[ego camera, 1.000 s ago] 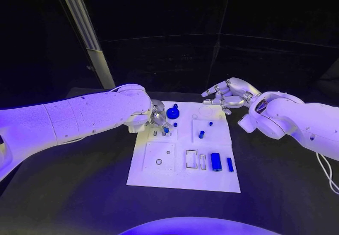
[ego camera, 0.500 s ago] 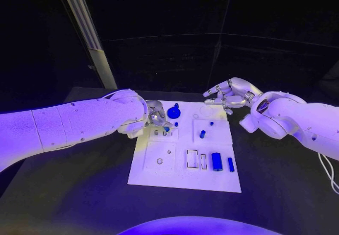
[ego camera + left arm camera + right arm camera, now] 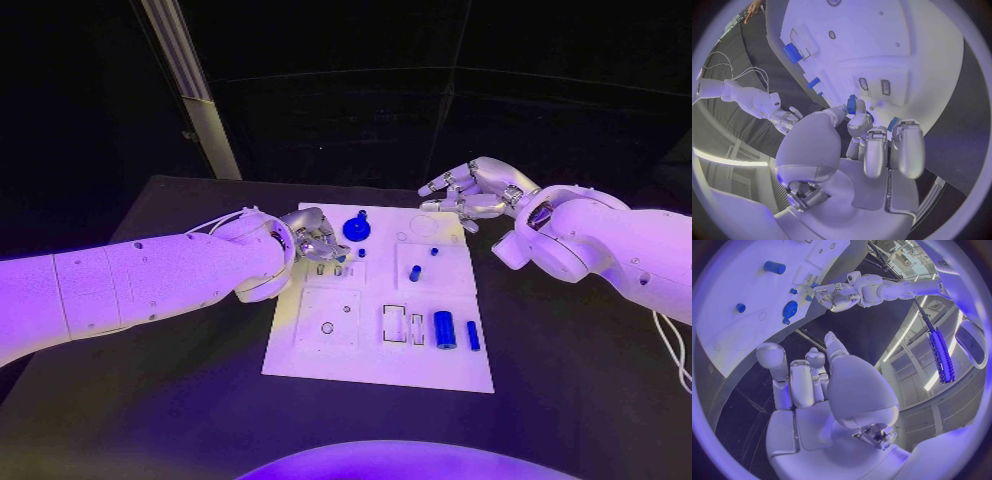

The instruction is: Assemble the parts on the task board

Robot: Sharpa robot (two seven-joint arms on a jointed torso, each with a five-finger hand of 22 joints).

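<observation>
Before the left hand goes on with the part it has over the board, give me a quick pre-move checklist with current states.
1. Left hand holds a small blue part pinched at its fingertips: ok.
2. Part is lined up with a slot in the white task board: cannot tell.
3. Right hand holds nothing and hangs at the board's far right corner, away from the left hand: ok.
4. Large round blue knob stands close beside the left hand; clearance: cannot tell.
5. Blue cylinder and thin blue bar lie untouched on the board's near right part: ok.
</observation>
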